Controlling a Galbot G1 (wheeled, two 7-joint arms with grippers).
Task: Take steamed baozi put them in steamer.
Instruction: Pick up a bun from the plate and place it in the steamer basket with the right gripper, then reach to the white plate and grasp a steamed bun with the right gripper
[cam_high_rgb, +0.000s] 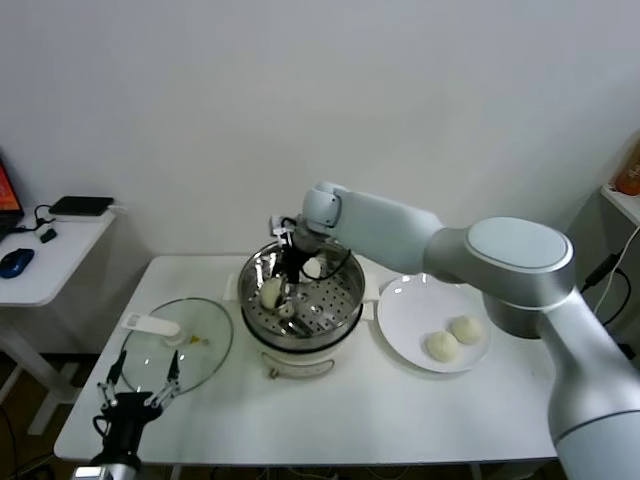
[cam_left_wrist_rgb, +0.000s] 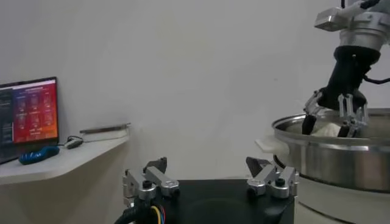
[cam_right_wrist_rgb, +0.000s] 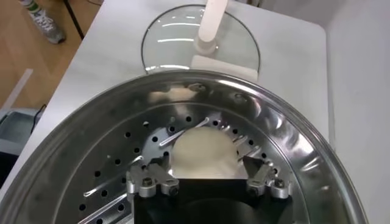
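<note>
The steel steamer (cam_high_rgb: 343, 296) stands mid-table on its white base. My right gripper (cam_high_rgb: 282, 299) reaches down into it, open, its fingers straddling one off-white baozi (cam_right_wrist_rgb: 204, 152) that rests on the perforated floor (cam_right_wrist_rgb: 122, 164) with a small gap on each side. That baozi shows in the head view (cam_high_rgb: 271, 291), with a second baozi (cam_high_rgb: 313, 268) behind the wrist. Two more baozi (cam_high_rgb: 442, 346) (cam_high_rgb: 466, 329) lie on the white plate (cam_high_rgb: 400, 310). From the left wrist view, the right gripper (cam_left_wrist_rgb: 332, 122) hangs over the steamer's rim (cam_left_wrist_rgb: 329, 159). My left gripper (cam_high_rgb: 140, 385) is parked open and empty at the front left.
The glass lid (cam_high_rgb: 205, 345) with a white handle lies left of the steamer, also in the right wrist view (cam_right_wrist_rgb: 177, 36). A side desk (cam_high_rgb: 50, 265) with a blue mouse and a monitor (cam_left_wrist_rgb: 29, 115) stands further left. A shelf is at the far right.
</note>
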